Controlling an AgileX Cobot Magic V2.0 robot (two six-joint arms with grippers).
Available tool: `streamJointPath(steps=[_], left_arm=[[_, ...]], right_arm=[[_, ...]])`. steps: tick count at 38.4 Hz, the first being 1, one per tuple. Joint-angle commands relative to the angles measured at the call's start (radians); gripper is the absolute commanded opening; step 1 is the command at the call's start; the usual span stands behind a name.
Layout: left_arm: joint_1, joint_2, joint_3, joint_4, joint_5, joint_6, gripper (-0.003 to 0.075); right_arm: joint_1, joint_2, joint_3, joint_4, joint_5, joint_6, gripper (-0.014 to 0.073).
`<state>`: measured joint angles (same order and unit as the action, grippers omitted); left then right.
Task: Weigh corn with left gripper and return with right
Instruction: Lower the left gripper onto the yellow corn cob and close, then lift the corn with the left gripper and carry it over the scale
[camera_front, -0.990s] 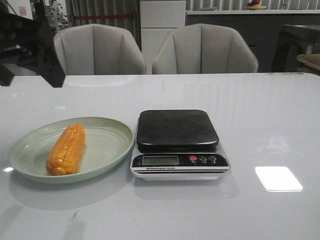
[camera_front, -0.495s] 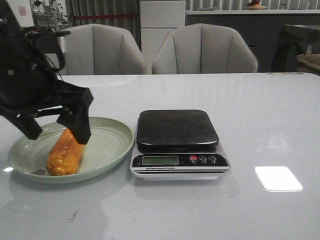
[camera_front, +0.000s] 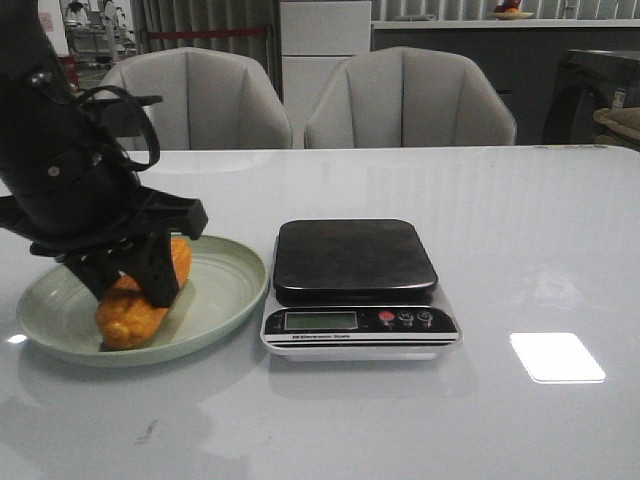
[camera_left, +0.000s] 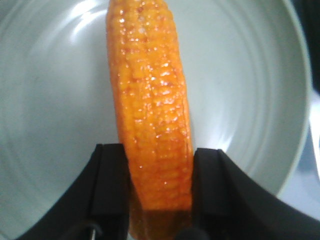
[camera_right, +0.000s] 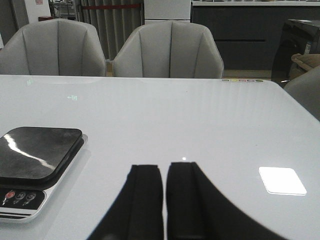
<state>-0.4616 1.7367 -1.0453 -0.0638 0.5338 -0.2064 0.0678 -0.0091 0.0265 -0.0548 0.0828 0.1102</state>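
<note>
Corn (camera_front: 138, 298) lying on the pale green plate (camera_front: 215, 290) at lower left of the front frame, just beside the scale (camera_front: 356, 288) at centre. Left end effector (camera_front: 128, 288) down over the cob, black fingers (camera_left: 111, 185) on both sides of it, at the end of the cob nearest the wrist camera; touching the kernels, already clamped on the cob. Cob apparently resting on the plate, not lifted. Right end effector (camera_right: 164, 200) low in its own view, fingers together with only a thin slit between, holding nothing, above bare table (camera_front: 520, 220) to the right of the scale. For a good grasp: squeeze firmly but not so hard as to crush kernels, lift straight up to clear the plate rim, keep the cob level since the hold looks off-centre and may let it tip, then carry right and lay it on the dark platform (camera_front: 352, 255).
</note>
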Motion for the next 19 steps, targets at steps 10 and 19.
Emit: streamJointPath(steps=[10, 19], left_arm=[[-0.022, -0.04, -0.215, -0.054, -0.029, 0.007, 0.0125], [-0.084, -0.036, -0.225, -0.122, -0.14, 0.007, 0.0126]], right_arm=[[0.002, -0.019, 0.01, -0.012, -0.083, -0.007, 0.0196], [0.002, -0.019, 0.01, -0.012, -0.083, -0.007, 0.0196]])
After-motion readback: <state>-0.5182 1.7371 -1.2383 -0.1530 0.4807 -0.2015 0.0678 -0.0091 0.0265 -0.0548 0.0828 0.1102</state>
